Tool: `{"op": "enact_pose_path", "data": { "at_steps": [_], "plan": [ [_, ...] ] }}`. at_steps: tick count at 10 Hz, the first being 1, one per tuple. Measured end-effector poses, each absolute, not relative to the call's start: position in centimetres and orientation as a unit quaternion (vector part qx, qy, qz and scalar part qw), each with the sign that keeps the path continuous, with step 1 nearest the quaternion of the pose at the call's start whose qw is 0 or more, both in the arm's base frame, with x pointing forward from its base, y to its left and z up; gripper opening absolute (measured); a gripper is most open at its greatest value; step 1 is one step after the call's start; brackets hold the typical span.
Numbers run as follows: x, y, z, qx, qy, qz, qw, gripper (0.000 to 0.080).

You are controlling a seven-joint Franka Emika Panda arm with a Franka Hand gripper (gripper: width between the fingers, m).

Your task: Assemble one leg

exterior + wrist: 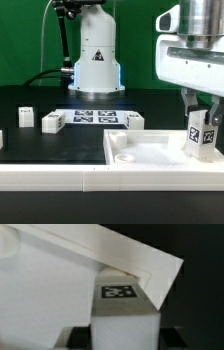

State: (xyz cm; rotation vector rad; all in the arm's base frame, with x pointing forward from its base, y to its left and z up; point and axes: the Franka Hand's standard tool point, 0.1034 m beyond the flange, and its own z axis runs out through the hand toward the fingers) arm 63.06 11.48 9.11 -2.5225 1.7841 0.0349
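Note:
My gripper (201,122) is shut on a leg (200,136), a white oblong block with black-and-white tags, held upright. Its lower end is down at the right near corner of the large flat white square piece with a raised rim (150,152); I cannot tell whether it is seated there. In the wrist view the leg (122,314) runs out from between my dark fingers (82,336) to the corner of the white piece (70,274), with its tag facing the camera. The gripper (122,341) clamps it on both sides.
Four more white legs lie on the black table, three on the exterior view's left (25,117) (52,122) and one near the middle (133,121). The marker board (95,117) lies before the robot base (95,60). A white ledge (50,176) runs along the front.

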Motion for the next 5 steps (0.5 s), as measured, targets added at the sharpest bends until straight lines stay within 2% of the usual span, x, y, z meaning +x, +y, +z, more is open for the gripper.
{"op": "enact_pose_path", "data": {
  "at_steps": [2,3,4,5],
  "plan": [
    [63.03,11.58,9.07,-0.83,0.557,0.011,0.026,0.029],
    [63.13,11.56,9.09,-0.834,0.551,0.009,0.029,0.0531],
    [63.26,11.4,9.06,-0.851,0.524,0.004,0.032,0.0531],
    [63.15,11.51,8.93,-0.879,0.476,0.003,0.031,0.0611]
  ]
}}
